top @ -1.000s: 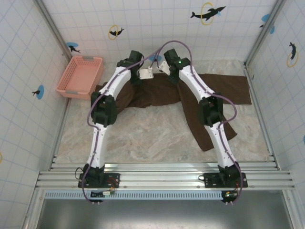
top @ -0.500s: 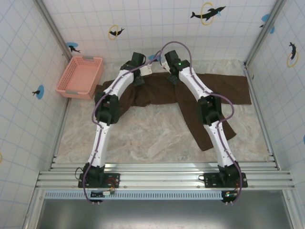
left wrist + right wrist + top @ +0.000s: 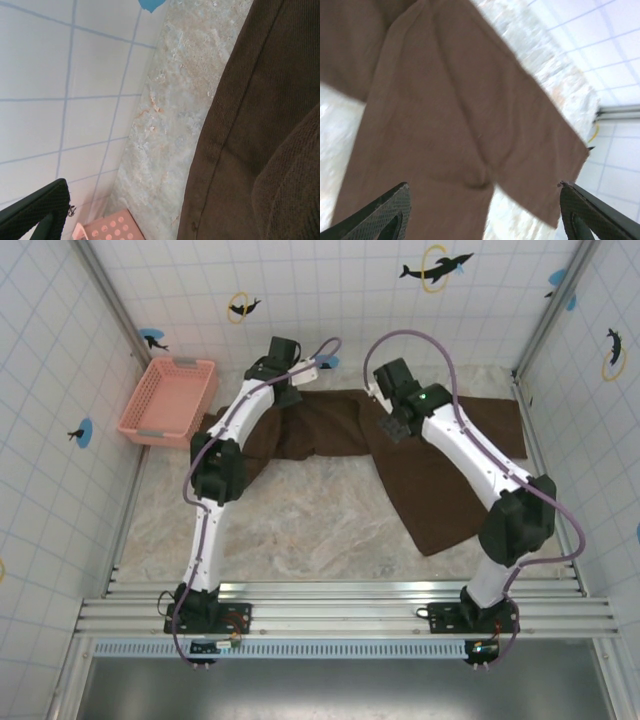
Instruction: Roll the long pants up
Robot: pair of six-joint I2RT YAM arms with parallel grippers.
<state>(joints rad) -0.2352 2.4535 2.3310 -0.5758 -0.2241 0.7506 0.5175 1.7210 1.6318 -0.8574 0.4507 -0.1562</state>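
**Step in hand (my reading): take a fresh hold to begin the roll.** No turn of cloth is formed yet. The long pants (image 3: 330, 425) lie flat on the tabletop (image 3: 290, 515).

1. Align first. The two legs splay apart, so a roll started now would likely come out skewed. Lay the near leg against the far one.
2. Smooth the pucker where the legs meet, seen in the right wrist view.
3. Grip one end across its width, one pincer toward each edge.
4. Turn the edge over evenly, with both arms advancing together, or the roll will cone.

**Pincer state.** The right pincer (image 3: 485, 186) hangs above the cloth, jaws wide apart, nothing between them. The left pincer (image 3: 298, 375) sits at the garment's far edge by the back wall. Its one visible finger (image 3: 35, 210) stands off to the side, clear of the fabric, so I judge it open and empty.

**The garment.** It is dark brown, plain and soft, with a fine ribbed weave and a stitched seam along its edge. It lies along the far side of the tabletop. The wider end, apparently the waist, is just beside the pink basket (image 3: 160, 430). One leg runs right toward the side wall and the other angles toward the arm bases. Cloth this limp will likely slump unless rolled tight.
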